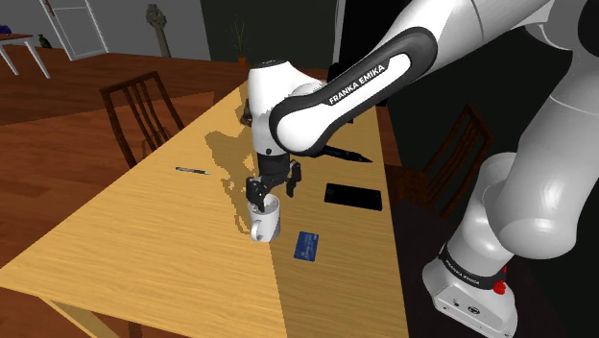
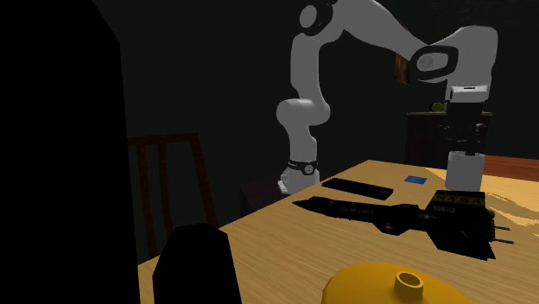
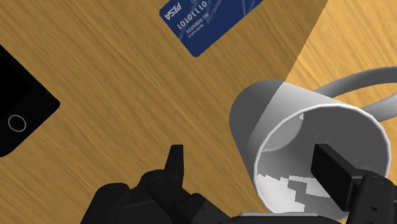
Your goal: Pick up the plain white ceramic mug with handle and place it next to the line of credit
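Half the table [image 1: 134,240] is brightly lit, hard shadows crossing it; second exterior view dim

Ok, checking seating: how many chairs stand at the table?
2 in the shoulder view: left chair along the table's left edge, right chair along its right edge; more may be hidden.

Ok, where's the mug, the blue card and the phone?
mug [image 1: 267,227], shoulder view, on its white side wall.
card [image 1: 306,247], shoulder view, middle of its blue face.
phone [image 1: 353,197], shoulder view, middle of its black screen.
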Controlling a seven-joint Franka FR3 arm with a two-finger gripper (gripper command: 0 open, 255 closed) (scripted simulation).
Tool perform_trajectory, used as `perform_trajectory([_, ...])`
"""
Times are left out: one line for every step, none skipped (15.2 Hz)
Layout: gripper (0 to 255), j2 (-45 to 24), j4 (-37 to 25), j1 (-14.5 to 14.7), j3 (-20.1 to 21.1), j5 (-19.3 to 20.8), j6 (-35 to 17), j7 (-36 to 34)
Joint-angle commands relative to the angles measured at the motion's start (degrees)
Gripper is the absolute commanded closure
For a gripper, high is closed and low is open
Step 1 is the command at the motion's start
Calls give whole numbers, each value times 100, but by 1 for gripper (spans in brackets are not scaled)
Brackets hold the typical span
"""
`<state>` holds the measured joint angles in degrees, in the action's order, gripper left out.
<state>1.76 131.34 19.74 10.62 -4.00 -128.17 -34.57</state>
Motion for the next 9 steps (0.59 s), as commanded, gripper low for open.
perform_trajectory([0,103,-94,-6,-8,-12,196,11])
perform_trajectory([0,198,-195,-12,-16,-22,391,21])
perform_trajectory([0,285,-303,-18,-24,-30,587,29])
perform_trajectory([0,348,-394,-21,-32,-35,740,34])
perform_trajectory([0,348,-394,-21,-32,-35,740,34])
perform_trajectory([0,349,-394,-21,-32,-36,740,34])
perform_trajectory([0,348,-394,-21,-32,-35,740,34])
perform_trajectory([0,348,-394,-21,-32,-35,740,34])
perform_trajectory([0,348,-394,-21,-32,-35,740,34])
